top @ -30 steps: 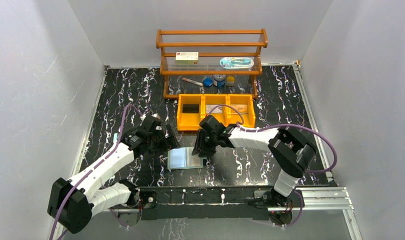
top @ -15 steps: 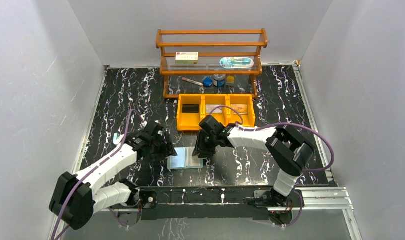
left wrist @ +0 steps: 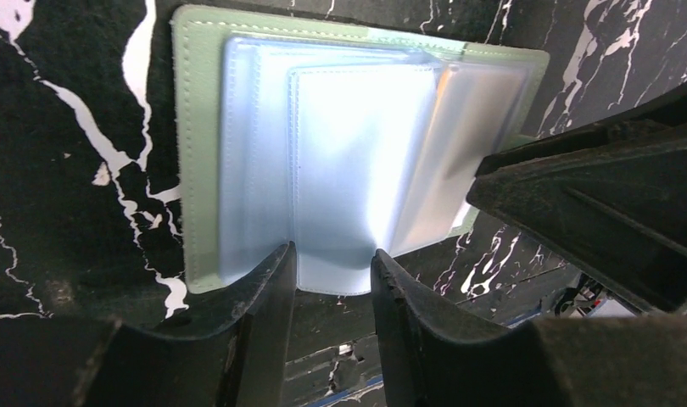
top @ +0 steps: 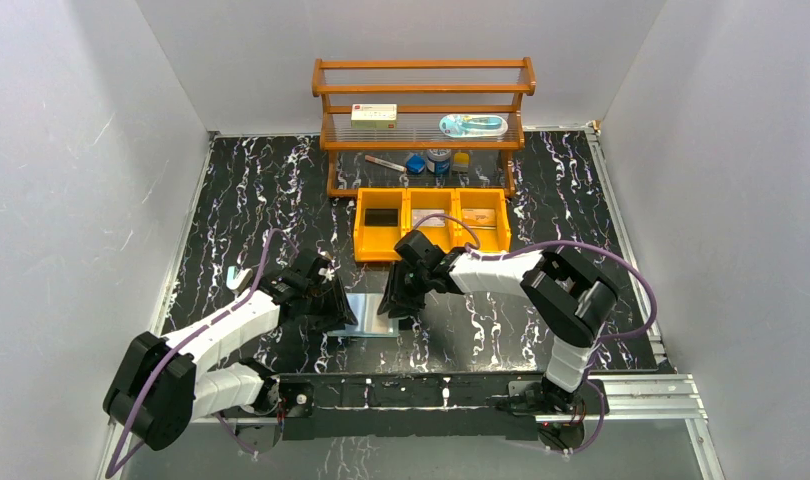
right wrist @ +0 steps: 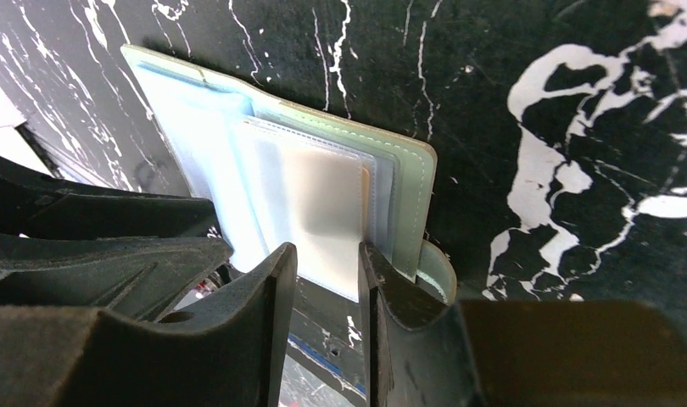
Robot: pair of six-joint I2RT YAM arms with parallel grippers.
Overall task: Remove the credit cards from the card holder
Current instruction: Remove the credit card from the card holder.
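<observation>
I see left gripper (left wrist: 332, 259) and right gripper (right wrist: 326, 254) part-open, empty, tips likely steadying the open sage-green bifold card holder (left wrist: 183, 127); orange-tan plastic credit card (right wrist: 332, 195) pocketed

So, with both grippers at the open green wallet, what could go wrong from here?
The left gripper and right gripper work close together over the flat sage-green bifold card holder; they might collide.
Either may pinch only a clear plastic sleeve and drag the whole holder.
The orange-tan plastic card seems to sit wholly inside its sleeve, so a grasp may miss it.
</observation>
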